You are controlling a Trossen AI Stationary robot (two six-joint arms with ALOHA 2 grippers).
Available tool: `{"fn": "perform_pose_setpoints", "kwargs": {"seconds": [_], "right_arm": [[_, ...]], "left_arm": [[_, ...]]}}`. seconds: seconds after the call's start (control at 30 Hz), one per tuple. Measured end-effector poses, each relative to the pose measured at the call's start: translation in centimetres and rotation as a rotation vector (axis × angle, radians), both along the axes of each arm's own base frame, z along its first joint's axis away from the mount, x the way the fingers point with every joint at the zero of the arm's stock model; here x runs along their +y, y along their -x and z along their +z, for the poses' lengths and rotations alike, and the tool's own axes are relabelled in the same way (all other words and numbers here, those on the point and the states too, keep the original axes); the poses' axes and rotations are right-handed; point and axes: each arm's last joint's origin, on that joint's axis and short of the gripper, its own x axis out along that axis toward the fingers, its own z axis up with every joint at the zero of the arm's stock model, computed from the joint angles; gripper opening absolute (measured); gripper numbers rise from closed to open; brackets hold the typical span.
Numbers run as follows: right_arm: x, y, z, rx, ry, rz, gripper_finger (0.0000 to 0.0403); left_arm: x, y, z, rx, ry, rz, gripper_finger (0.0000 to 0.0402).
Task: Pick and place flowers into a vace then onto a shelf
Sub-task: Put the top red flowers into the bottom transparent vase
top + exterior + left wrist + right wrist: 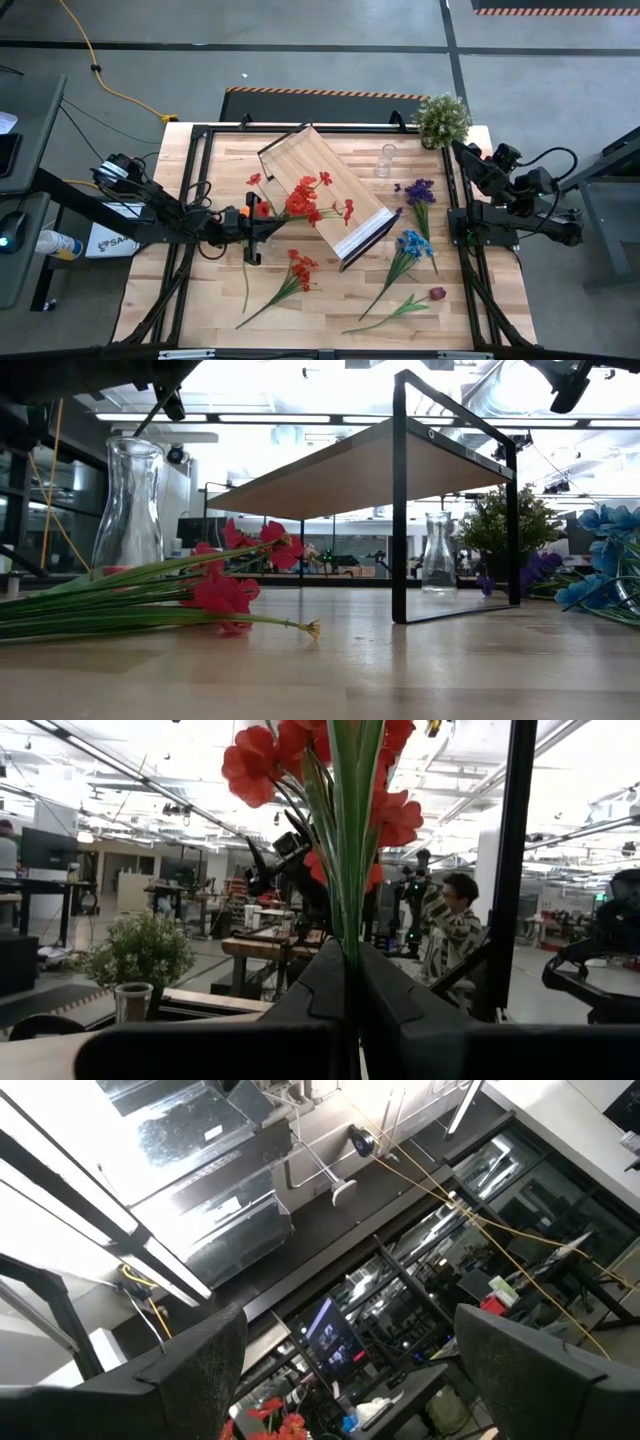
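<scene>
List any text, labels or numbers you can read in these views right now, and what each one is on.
"SAMSU": start of a black print on the white box beside the table's left edge in the high view; the rest is unclear.
Label on the bottle next to that box: too small to read.
Nothing legible in the low or wrist views.

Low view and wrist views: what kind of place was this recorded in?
Probably a robotics lab or workshop. Beyond the wooden table run open ceiling ducts and strip lights, with workbenches behind and a person at another rig.
</scene>
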Motion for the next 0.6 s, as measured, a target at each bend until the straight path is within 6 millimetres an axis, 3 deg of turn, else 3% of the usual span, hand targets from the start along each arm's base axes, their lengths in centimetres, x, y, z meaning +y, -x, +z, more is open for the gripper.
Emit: {"fn": "perform_pose_setpoints", "kwargs": {"seconds": [0.37, 0.6], "right_arm": [[0.0, -0.1, 0.0, 0.003, 0.000, 0.001, 0.0344], [0.0, -0.1, 0.0, 0.006, -0.001, 0.000, 0.0344]], "left_arm": [[-0.1, -0.5, -1.1, 0.052, -0.002, 0.024, 0.0042], [-0.1, -0.5, -1.2, 0.060, 0.017, 0.036, 0.0062]]}}
